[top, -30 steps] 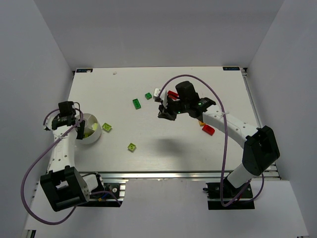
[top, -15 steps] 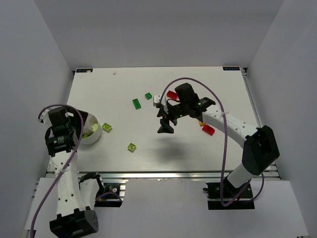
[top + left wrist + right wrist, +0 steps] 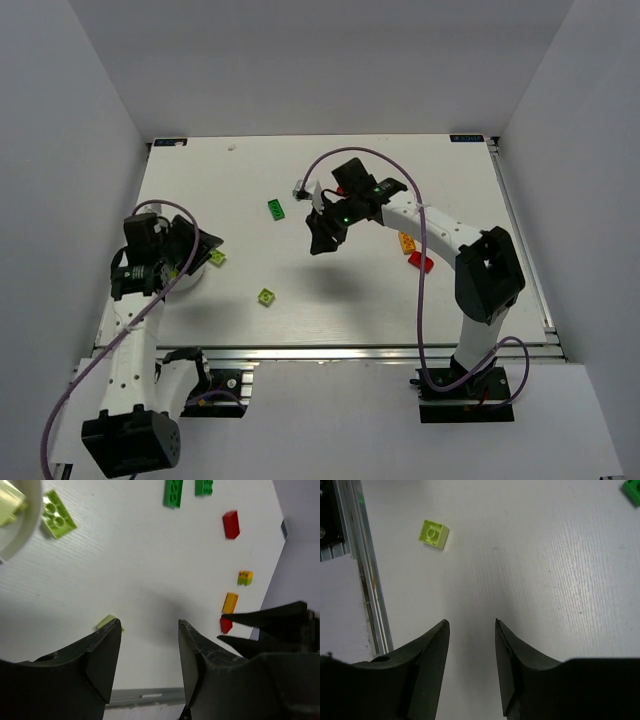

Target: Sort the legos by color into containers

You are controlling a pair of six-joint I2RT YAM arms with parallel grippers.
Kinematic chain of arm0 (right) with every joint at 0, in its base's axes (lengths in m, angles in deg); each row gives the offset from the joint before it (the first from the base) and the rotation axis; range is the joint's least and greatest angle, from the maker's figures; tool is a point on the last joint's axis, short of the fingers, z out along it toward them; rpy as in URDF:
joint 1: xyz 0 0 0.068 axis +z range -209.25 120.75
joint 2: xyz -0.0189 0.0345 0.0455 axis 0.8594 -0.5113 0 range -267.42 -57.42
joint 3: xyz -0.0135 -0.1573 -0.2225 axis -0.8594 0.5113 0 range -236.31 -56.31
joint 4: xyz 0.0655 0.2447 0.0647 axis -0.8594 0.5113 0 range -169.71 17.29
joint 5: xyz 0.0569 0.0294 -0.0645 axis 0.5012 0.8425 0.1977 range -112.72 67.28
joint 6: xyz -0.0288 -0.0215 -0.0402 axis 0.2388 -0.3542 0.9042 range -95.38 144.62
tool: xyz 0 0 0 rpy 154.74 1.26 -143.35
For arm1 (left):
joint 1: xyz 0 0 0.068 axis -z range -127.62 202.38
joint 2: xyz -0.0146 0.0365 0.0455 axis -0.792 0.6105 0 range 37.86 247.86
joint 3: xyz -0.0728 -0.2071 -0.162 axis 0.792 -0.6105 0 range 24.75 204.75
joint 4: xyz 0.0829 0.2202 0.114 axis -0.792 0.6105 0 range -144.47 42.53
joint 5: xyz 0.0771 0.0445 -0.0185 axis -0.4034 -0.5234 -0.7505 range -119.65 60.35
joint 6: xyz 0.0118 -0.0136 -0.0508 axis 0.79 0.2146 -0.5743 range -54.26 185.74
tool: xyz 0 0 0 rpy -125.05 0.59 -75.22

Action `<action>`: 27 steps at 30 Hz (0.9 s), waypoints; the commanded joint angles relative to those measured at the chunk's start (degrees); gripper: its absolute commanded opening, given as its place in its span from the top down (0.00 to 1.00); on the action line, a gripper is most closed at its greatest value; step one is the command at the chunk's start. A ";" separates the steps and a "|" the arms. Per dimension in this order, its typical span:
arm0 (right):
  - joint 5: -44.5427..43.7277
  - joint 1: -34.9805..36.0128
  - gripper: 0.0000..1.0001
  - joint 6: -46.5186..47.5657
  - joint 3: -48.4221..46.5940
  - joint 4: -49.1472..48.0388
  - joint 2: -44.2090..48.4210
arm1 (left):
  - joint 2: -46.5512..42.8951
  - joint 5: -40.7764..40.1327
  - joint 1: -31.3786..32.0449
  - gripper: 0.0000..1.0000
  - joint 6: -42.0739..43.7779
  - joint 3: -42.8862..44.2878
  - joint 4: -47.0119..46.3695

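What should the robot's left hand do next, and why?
Probably lower the left gripper onto the small lime brick by its finger. The gripper is open and holds nothing, that brick lies loose on the table, and the white dish close by already has lime pieces in it.
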 commanded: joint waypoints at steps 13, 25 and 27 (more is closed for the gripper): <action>-1.57 -0.20 0.14 -5.80 0.73 -0.31 2.44 | 17.10 -30.66 30.38 0.27 -4.48 12.03 6.88; -20.88 -8.09 0.52 -15.47 2.50 -4.52 2.36 | 16.84 -35.06 30.56 0.27 -6.58 9.76 2.58; -25.62 -11.26 0.49 -15.38 2.85 -4.26 2.53 | 16.40 -35.41 30.56 0.27 -7.29 8.88 1.44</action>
